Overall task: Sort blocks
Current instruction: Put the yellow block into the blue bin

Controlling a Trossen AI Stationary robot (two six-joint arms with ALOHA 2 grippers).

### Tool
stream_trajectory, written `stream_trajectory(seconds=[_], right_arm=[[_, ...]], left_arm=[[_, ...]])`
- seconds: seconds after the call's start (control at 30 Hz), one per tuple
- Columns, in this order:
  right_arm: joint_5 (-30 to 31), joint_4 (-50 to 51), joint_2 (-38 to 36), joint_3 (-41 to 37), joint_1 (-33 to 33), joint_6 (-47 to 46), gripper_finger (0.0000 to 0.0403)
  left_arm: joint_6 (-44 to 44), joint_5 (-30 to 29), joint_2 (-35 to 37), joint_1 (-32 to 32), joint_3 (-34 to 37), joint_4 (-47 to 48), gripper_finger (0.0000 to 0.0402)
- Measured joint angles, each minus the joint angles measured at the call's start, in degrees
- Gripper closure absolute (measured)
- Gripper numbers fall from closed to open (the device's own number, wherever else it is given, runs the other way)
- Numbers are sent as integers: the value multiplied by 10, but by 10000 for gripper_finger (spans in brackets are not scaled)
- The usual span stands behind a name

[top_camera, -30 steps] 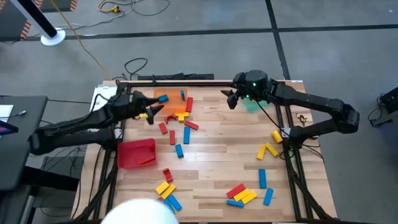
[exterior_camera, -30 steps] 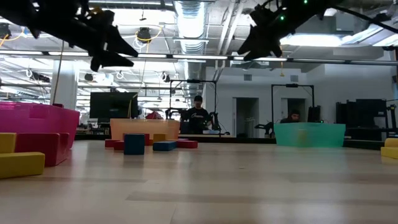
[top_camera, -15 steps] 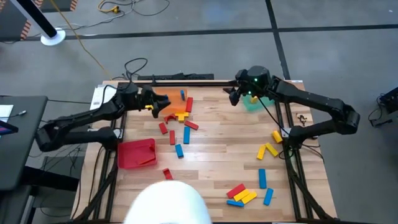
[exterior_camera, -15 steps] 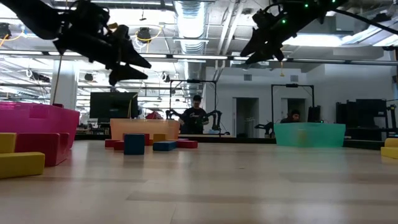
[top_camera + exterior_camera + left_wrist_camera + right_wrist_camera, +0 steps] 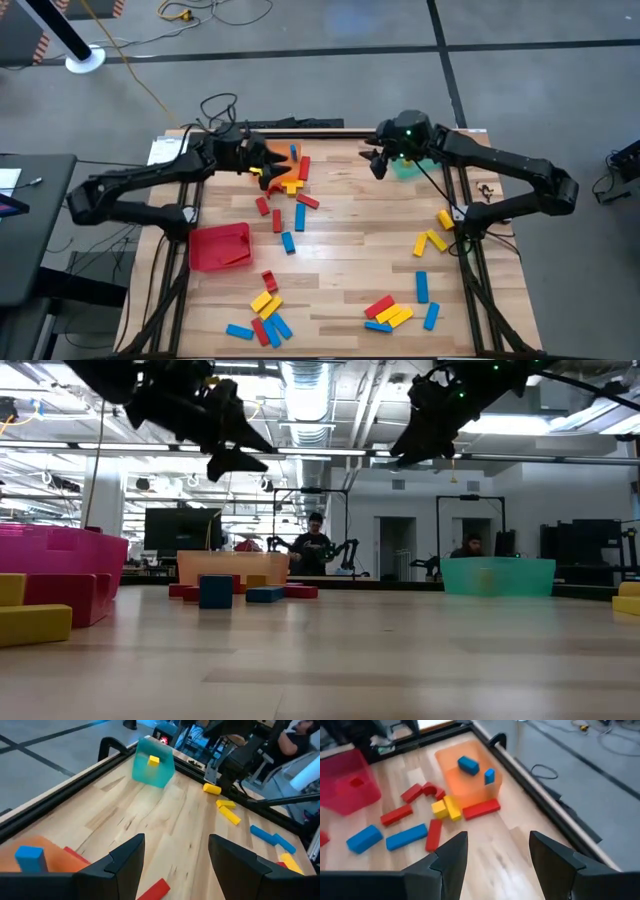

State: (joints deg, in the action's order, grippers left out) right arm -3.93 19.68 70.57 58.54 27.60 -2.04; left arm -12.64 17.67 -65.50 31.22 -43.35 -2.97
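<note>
Red, blue and yellow blocks lie scattered on the wooden table. One group [image 5: 290,205] is beside the orange bin [image 5: 285,178]; others lie at the front left [image 5: 265,312], front right [image 5: 388,312] and right [image 5: 432,240]. The orange bin [image 5: 467,782] holds two blue blocks [image 5: 468,765]. The green bin [image 5: 152,762] holds a yellow block [image 5: 153,760]. My left gripper [image 5: 262,162] [image 5: 176,842] hangs open above the orange bin's left side, holding nothing. My right gripper [image 5: 378,163] [image 5: 497,840] hangs open, high beside the green bin [image 5: 405,166], also holding nothing.
A red bin [image 5: 220,247] lies on the table's left side. Black frame rails [image 5: 270,125] run along the far edge and the sides. In the low view people [image 5: 315,545] sit in the room behind the table. The table's middle [image 5: 350,240] is bare wood.
My left gripper has travelled toward the table's right, rising a little and tipping nearer to level, from beside the orange bin to over it; it has stayed open. A white rounded thing that covered the front-left blocks in the high view has gone.
</note>
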Motion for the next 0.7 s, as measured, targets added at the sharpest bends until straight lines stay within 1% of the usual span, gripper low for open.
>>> stream_trajectory(seconds=[0.1,0.3,0.4,0.53,0.7], right_arm=[[-10,22,0,0,-7,-2,177],[-17,108,0,0,-38,-66,177],[-22,127,0,0,-70,-86,177],[-44,126,-1,0,-106,-68,177],[-54,144,-4,0,-121,4,177]], left_arm=[[21,2,-2,-11,-44,53,188],[188,40,-1,-22,-118,206,188],[204,63,-1,-21,-136,257,188],[200,98,5,-24,-140,268,188],[202,103,10,-31,-139,253,188]])
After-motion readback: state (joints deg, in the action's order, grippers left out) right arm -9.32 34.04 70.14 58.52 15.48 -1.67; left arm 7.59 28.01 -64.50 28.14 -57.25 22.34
